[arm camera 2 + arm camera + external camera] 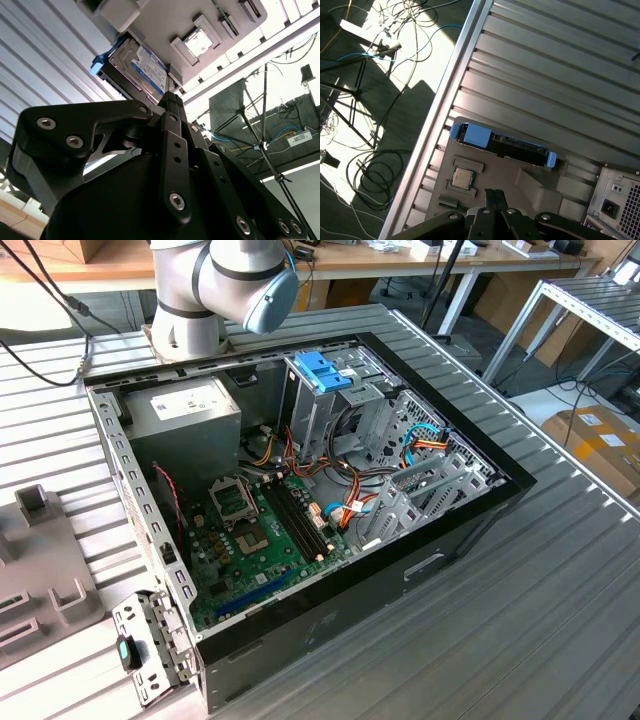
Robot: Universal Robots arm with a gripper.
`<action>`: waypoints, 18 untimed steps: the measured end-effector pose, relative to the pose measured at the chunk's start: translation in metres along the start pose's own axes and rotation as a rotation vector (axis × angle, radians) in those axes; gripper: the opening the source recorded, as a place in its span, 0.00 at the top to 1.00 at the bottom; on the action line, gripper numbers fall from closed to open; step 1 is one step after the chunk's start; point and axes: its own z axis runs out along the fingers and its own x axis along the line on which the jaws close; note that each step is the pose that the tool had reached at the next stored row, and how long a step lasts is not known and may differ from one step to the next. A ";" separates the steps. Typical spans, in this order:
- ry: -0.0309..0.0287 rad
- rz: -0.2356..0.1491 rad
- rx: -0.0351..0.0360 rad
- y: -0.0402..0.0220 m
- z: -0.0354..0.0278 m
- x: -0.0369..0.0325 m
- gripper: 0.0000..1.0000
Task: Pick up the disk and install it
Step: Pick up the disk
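The disk (502, 144) is a silver drive with blue side rails, resting on a grey fixture plate (520, 185) on the ribbed metal table. In the second wrist view the disk's (142, 70) white and blue label faces the camera, with a blue rail end beside it. My gripper (494, 192) hangs a short way off the disk, apart from it, with its black fingers together and nothing between them. In the second wrist view the gripper (171, 98) tapers to a point just short of the disk's edge.
An open computer case (420, 560) lies on the table, holding a metal cage with a blue plastic top (322, 370), a grey power box (185, 412) and a motherboard (255, 530). A small chip (462, 176) sits in the fixture. Cables and a tripod lie on the floor past the table edge (447, 95).
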 end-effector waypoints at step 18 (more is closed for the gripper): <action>0.0014 -0.033 -0.0008 0.0000 0.0000 0.0000 0.89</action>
